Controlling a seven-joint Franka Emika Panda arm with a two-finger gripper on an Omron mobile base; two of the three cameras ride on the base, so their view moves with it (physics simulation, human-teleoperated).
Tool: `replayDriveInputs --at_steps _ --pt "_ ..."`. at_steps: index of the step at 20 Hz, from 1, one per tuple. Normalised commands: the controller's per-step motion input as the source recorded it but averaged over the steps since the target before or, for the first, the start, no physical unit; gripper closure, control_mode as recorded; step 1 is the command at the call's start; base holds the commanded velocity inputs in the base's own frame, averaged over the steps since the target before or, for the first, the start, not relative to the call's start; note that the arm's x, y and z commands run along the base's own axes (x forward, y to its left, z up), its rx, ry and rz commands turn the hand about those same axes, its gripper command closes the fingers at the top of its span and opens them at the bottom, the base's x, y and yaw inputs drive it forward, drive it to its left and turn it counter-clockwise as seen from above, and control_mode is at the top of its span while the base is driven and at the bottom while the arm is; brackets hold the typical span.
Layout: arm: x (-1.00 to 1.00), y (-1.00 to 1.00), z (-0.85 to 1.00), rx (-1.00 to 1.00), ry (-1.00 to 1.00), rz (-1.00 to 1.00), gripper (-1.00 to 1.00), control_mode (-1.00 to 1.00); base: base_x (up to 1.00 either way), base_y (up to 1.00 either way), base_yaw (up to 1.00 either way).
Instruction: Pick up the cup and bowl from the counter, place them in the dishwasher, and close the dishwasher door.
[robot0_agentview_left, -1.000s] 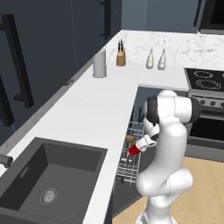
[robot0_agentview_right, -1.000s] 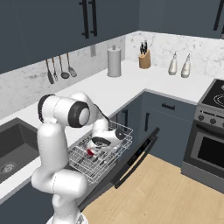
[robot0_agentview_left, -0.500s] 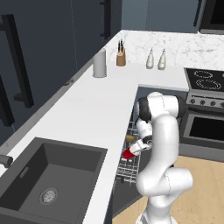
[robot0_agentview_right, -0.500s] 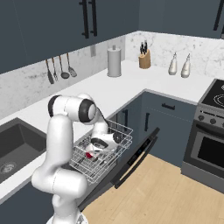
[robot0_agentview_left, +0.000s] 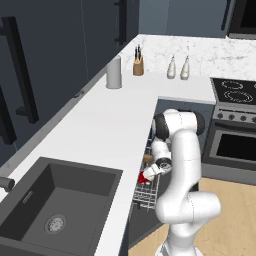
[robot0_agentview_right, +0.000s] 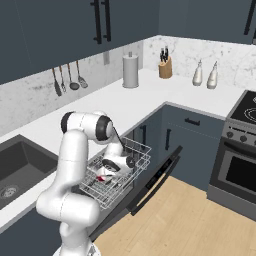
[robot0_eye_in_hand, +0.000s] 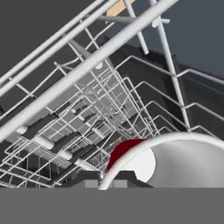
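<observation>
The red cup (robot0_agentview_left: 148, 174) hangs low inside the dishwasher's pulled-out wire rack (robot0_agentview_right: 131, 149), with my gripper (robot0_agentview_left: 158, 168) shut on it. In the right base view the cup (robot0_agentview_right: 102, 178) shows as a red patch under the hand (robot0_agentview_right: 113, 166). In the hand view the cup's white rim and inside (robot0_eye_in_hand: 188, 164) loom at the lower right, with red wall (robot0_eye_in_hand: 121, 151) beside them and rack wires behind. A small tan-brown shape, likely the bowl (robot0_agentview_left: 147, 158), lies in the rack beside my forearm. The dishwasher door (robot0_agentview_right: 152, 182) hangs open, dark inner face up. The white counter (robot0_agentview_left: 100, 125) runs alongside.
A grey canister (robot0_agentview_left: 114, 73), a knife block (robot0_agentview_left: 138, 64) and two bottles (robot0_agentview_left: 178, 69) stand at the counter's back. The dark sink (robot0_agentview_left: 55, 210) lies to the left. The steel oven (robot0_agentview_right: 235, 165) stands to the right over wooden floor (robot0_agentview_right: 190, 220).
My arm has folded in closer over the rack, and the hand has carried the red cup lower and deeper among the wires. The door and rack have not moved.
</observation>
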Motion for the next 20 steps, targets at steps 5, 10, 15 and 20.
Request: replayDriveInputs --at_steps 5,10,15,20 --pt "0.03 0.02 -0.36 0.00 0.00 0.00 -1.00 -1.00 0.00 0.00 0.00" --pt "-0.13 -0.16 -0.08 0.00 0.00 0.00 -1.00 -1.00 0.00 0.00 0.00" --pt "-0.50 -0.53 0.38 0.08 0.00 0.00 -1.00 -1.00 0.00 0.00 0.00" --pt "-0.47 -0.70 1.00 0.25 0.00 0.00 -1.00 -1.00 0.00 0.00 0.00"
